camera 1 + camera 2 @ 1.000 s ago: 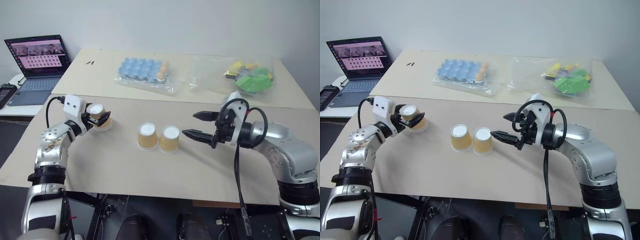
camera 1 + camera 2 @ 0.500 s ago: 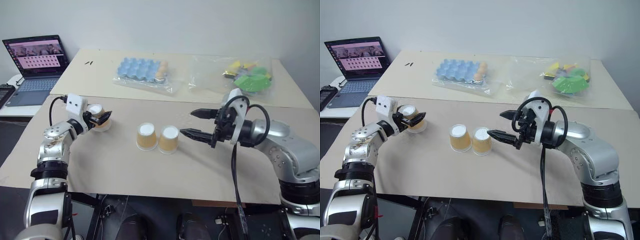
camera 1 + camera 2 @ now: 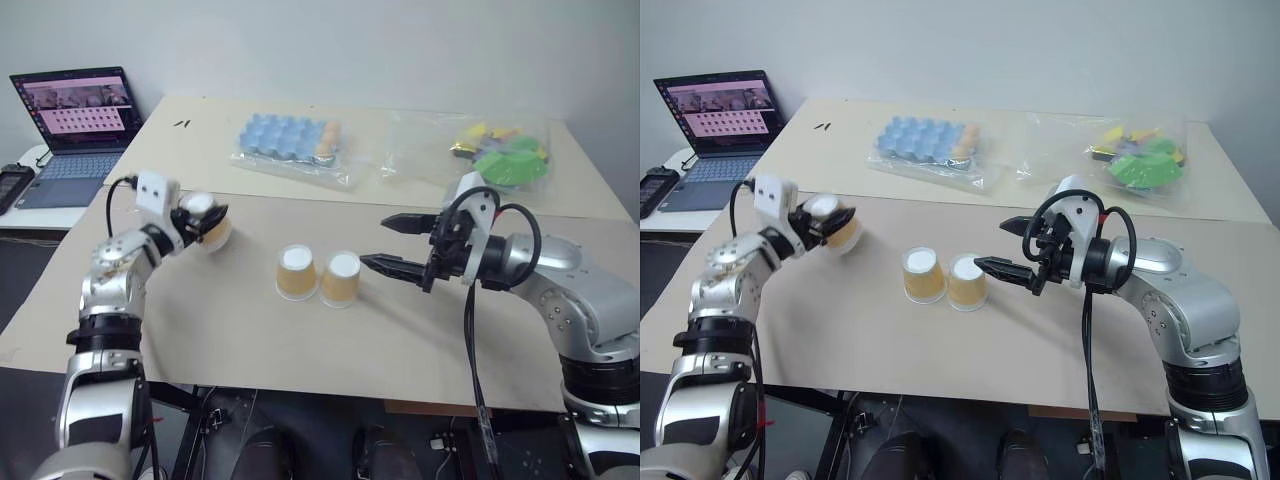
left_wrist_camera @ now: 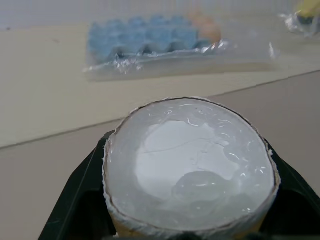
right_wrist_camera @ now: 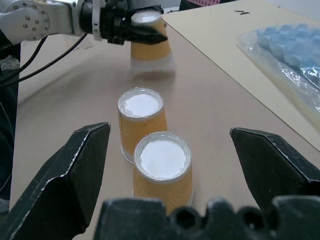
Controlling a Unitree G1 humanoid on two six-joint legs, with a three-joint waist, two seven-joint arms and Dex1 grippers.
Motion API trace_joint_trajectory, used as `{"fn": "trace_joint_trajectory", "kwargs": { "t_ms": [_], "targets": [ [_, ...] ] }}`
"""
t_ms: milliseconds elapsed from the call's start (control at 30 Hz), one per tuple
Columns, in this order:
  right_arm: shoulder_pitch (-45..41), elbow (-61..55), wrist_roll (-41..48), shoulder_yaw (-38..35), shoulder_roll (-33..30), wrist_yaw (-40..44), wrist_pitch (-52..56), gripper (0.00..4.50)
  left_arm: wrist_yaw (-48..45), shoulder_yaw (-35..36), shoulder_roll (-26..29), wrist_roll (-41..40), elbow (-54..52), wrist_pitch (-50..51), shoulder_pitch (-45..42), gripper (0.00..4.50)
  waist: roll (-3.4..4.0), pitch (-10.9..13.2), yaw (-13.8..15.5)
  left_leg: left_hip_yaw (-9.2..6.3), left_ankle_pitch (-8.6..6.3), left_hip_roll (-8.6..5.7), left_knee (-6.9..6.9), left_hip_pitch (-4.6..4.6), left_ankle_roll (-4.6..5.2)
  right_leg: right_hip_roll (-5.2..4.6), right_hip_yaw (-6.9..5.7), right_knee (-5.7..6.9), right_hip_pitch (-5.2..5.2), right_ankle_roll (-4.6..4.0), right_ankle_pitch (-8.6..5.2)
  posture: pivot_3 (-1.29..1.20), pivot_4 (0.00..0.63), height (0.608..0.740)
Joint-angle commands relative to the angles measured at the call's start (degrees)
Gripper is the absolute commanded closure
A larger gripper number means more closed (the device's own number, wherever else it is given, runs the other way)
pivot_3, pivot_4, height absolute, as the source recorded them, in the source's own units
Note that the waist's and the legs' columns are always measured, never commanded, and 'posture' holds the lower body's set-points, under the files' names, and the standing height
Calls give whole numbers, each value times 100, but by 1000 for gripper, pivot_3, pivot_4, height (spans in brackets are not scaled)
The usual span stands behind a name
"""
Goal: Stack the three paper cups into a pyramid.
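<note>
A plain pale wall backs two beige tabletops: the far table [image 3: 200, 140] and the near table [image 3: 250, 330], butted edge to edge. On a low side surface at the left stands an open laptop [image 3: 75, 120] with a lit screen. The far table carries a blue egg-tray in clear plastic wrap [image 3: 285, 140] and a clear bag of green and yellow pieces [image 3: 500, 155].

Two tan-orange paper cups, upside down with white bases up [image 3: 318, 276], stand side by side and touching near the middle of the near table. The third tan paper cup [image 3: 208, 225] is clenched in the left gripper [image 3: 203, 222], tilted and off the table; a second ago it stood on the table between the spread fingers. The right gripper [image 3: 385, 243] hovers just right of the pair, fingers [image 5: 75, 170] spread wide and empty, as before.
</note>
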Motion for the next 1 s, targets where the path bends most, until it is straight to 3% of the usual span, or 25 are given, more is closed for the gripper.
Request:
{"fn": "trace_joint_trajectory", "kwargs": {
  "t_ms": [33, 167, 333, 633, 1000],
  "targets": [
    [-127, -85, 50, -11, -19, 12, -88, 0, -620, -63, -69, -786, -1071, 581, -864, 1902, -9, 4, 21, 0, 0, 0, 4, -6, 0, 0, -4, -1, 0, 2, 1, 0, 150, 733],
    [-123, -62, 29, 41, 9, -10, -123, 0, -1760, -375, 175, -1554, -1679, 1621, -1126, 1902, -6, 2, -25, -8, -4, -7, 7, -1, 8, -4, 6, -3, 0, 10, -2, 0, 150, 733],
    [15, -104, -7, 39, -4, -68, -161, 0, -2910, -1018, 504, -1576, -1642, 1976, -1245, 1902, -3, 1, -79, -5, 0, -6, 0, 18, 1, -3, 14, 0, 1, 12, -3, 0, 150, 733],
    [311, -324, 34, -124, 3, -346, -157, 0, -3570, -1684, 82, -765, -392, 1059, -1743, 1902, -4, 2, -5, -11, -2, -8, 34, 2, 9, -6, 14, 2, 0, 11, -3, 0, 150, 733],
    [492, -433, 52, -204, -35, -503, -132, 0, -3911, -1836, -504, -518, 47, 866, -2088, 1902, -5, 2, 18, -14, -4, -9, 35, -2, 13, -6, 12, -1, -1, 12, -3, 0, 150, 733]
  ]
}}
